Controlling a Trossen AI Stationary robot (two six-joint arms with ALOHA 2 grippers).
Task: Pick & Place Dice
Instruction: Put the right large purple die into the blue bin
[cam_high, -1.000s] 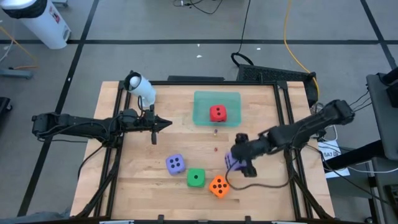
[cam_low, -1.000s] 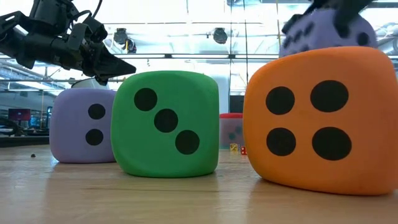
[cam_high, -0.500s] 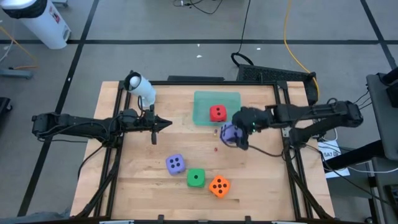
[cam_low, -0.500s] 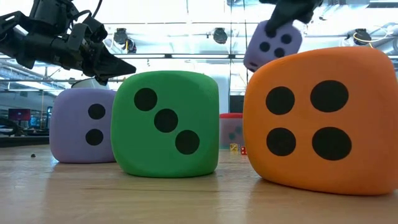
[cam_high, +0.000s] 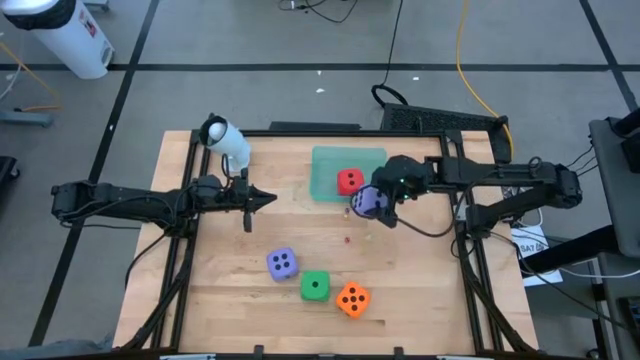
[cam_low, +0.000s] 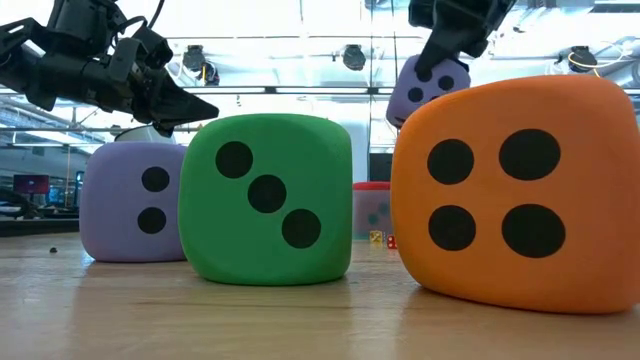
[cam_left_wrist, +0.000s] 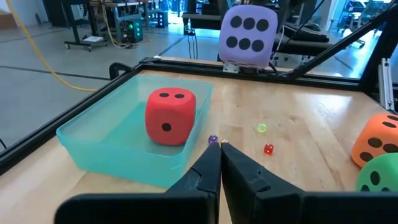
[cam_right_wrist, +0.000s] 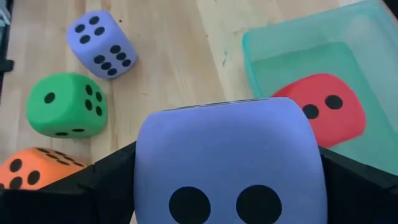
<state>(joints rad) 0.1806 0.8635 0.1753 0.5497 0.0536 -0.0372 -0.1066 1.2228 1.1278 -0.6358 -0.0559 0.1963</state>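
Wooden bench (cam_high: 300, 240) from above: the right pincer (cam_high: 378, 196), spread wide around a purple die (cam_high: 366, 202), has carried it up beside the teal tray (cam_high: 325, 160) (red die (cam_high: 349, 181) inside). Low view: it hangs aloft. Left pincer (cam_high: 268, 199) waits, shut.
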